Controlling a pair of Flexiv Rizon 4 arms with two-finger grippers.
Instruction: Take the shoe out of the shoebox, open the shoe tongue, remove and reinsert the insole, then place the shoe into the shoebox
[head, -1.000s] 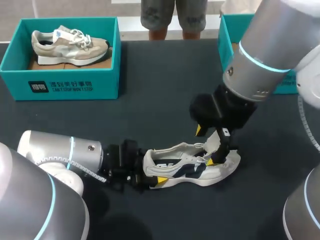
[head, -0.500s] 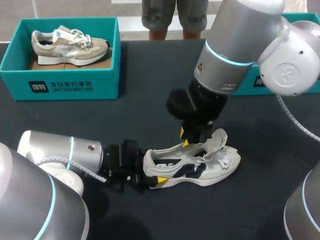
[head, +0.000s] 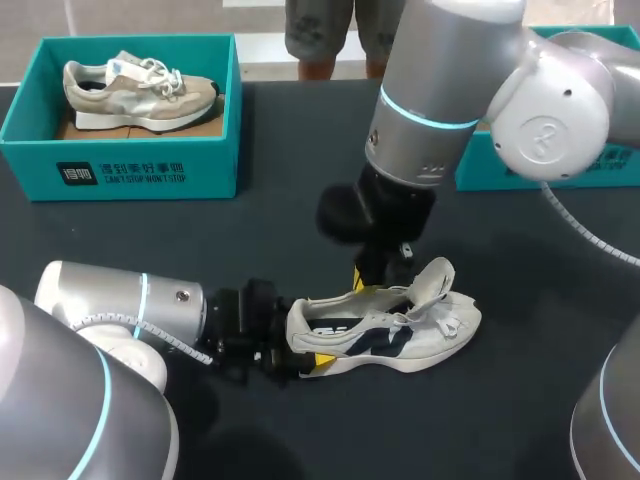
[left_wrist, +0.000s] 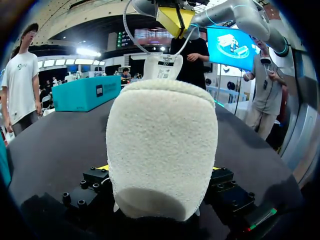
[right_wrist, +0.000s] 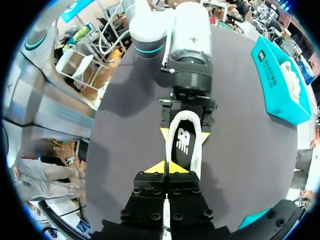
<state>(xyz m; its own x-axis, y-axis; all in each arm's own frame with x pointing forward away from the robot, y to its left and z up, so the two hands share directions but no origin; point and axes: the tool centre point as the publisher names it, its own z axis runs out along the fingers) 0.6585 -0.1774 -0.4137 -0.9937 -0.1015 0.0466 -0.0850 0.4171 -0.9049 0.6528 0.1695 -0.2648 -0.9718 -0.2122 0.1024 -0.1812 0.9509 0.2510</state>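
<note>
Two grippers: left gripper (head: 300, 338) clamped on heel of white & navy mesh sneaker (head: 420, 335); right gripper (right_wrist: 166, 167) tips together, empty, above its opening, shifted left off tongue (head: 432, 280) vs 1 s ago.

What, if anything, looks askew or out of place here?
Nothing damaged or spilled. The tongue of the shoe stands flipped up, which suits the task; the left gripper clamps the heel, the right gripper hangs shut above the opening.
</note>
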